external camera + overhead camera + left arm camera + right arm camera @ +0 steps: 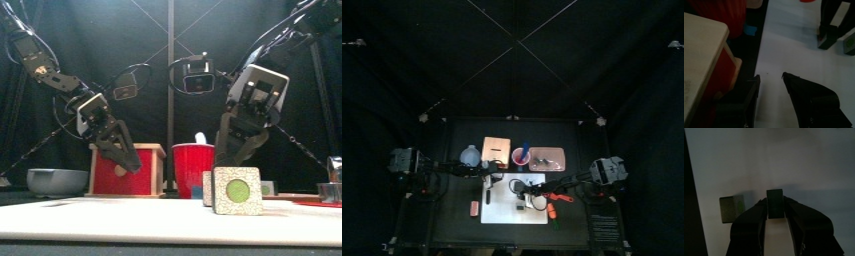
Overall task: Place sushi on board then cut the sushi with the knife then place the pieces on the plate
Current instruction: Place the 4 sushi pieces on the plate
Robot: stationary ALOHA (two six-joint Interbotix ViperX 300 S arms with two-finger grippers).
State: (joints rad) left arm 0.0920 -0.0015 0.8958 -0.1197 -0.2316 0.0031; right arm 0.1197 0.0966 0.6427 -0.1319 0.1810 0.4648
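Note:
The white cutting board [517, 212] lies at the table's middle front. Two sushi pieces stand on it: one faces front with a green centre [238, 191], and a dark one [207, 188] stands just behind it. My right gripper [775, 210] comes down from above and its jaws close on the thin dark piece [775, 203]; the other piece [729, 209] stands beside it. My left gripper [771, 82] hangs open over the board's left edge, next to the wooden box [701, 55], with nothing between its jaws. A red knife [560, 197] lies by the board's right edge.
Along the back stand the blue-grey bowl [470, 156], the wooden box with a red drawer front [127, 170], the red cup [194, 168] and the pink tray [547, 157]. A small reddish thing [473, 208] lies on the table left of the board.

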